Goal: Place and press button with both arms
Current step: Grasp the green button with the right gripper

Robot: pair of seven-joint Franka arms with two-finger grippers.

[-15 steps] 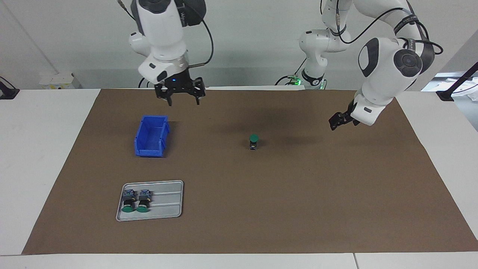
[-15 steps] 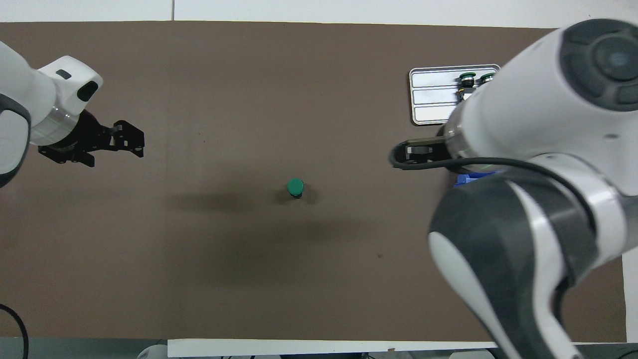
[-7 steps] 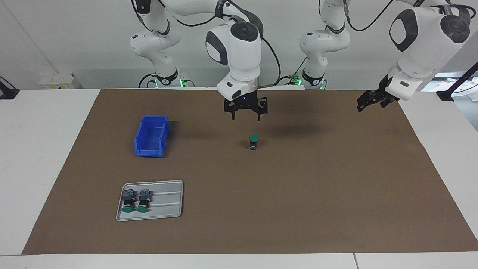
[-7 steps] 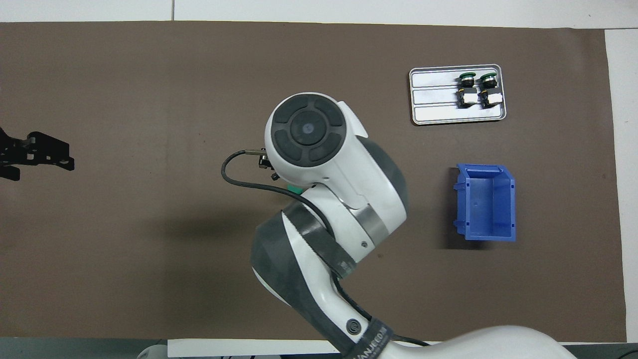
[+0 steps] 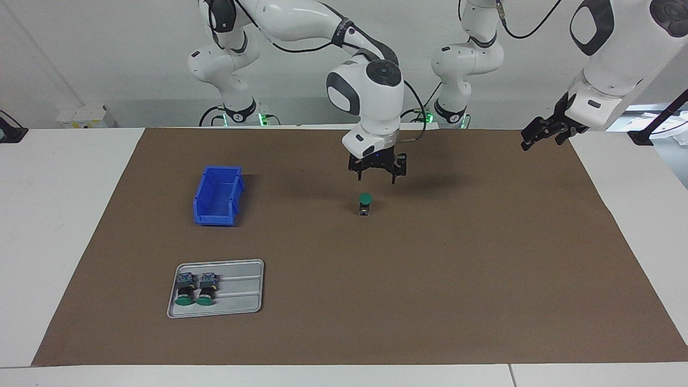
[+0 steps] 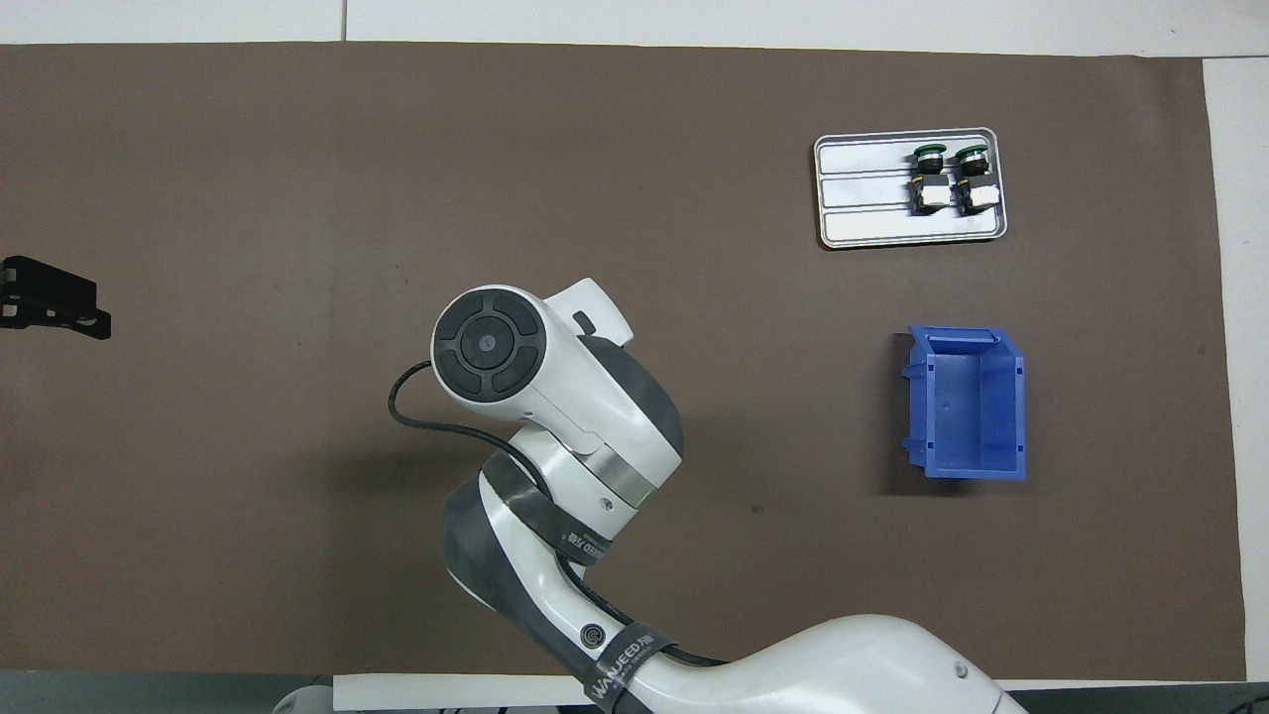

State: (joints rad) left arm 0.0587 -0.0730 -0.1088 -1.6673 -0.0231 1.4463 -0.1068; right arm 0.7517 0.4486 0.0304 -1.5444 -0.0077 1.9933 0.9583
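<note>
One button point(image 5: 365, 203) stands upright by itself near the middle of the brown mat point(image 5: 484, 279) covering the surface, long axis vertical, green cap facing up and the terminal block down on the mat; the overhead view doesn't show it since the right arm's wrist covers that spot. Right end effector point(image 5: 377, 174) hangs over the mat just above the button, a bit off toward the left arm's side, not touching it, fingers pointing down, spread apart and holding nothing. Two more buttons point(image 5: 195, 289) lie flat side by side at one end of a grey tray point(image 5: 242, 293), long axes running away from the robots, caps pointing away from them. That tray sits toward the right arm's end of the surface, with a blue bin point(image 5: 217, 195) nearer the robots than it. Left end effector point(image 5: 544, 133) waits up in the air over the mat's edge at the left arm's end, released, nothing in it.
</note>
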